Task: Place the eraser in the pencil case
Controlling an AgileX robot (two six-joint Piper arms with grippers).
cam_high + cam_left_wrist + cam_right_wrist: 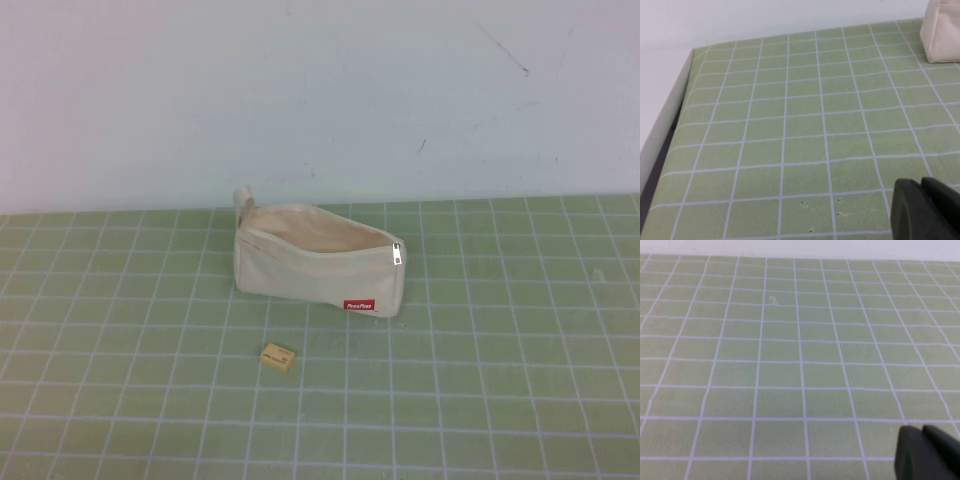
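Two tools on the rig, neither visible from the high view. Left tool [925,212]: only a dark sliver at the corner of its own wrist view, low over bare table [790,125], a corner of the pencil case [942,35] beyond. Right tool [927,452]: same dark sliver, over open grid, nothing of the task in its view. Spread or pressed together: cannot tell, either side. Not holding the eraser, either one.

Eraser [277,357]: flat on the table, printed face up, near the front of the pencil case but apart from it, toward its left half.

Pencil case: lying lengthwise, mouth unzipped and gaping upward. Zipper pull [397,253] at the right end, end loop [243,200] at the left, red label [359,305] low on the near wall.

Risks, by judgement only:
- Tiny, low block. Easy to skid aside or flip under an off-centre closing. Likely cause: a descent not square to its sides.
- Soft canvas mouth. Liable to fold shut or tip if brushed. Likely cause: too low an approach over the near wall.
- Release too early or off to one side. Likely bounce off the rim, back onto the table or behind the pouch.
- Block close to pouch. Little room on the far side, possible nudge of the case during the pick.
- Left arm probably the nearer; not certain.
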